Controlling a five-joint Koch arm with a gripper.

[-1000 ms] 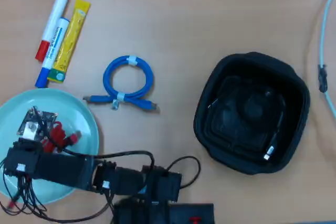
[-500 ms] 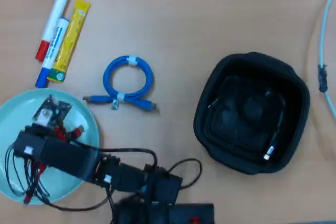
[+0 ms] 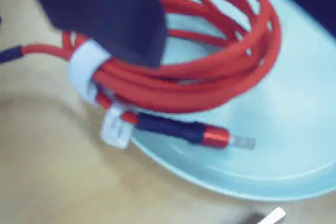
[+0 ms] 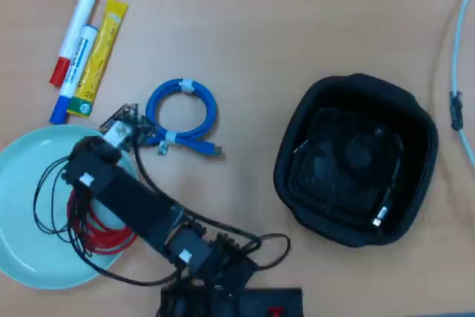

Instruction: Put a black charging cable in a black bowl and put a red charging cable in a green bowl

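a light wooden table (image 4: 245,35) fills the overhead view, evenly lit, with soft shadows under things.

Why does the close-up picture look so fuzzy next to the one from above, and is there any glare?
In the wrist view the red charging cable and green bowl are soft and smeared, the dark shape at top fully out of focus; no harsh glare. The overhead view is sharper and evenly lit, though the black bowl is so dark its inside barely reads.
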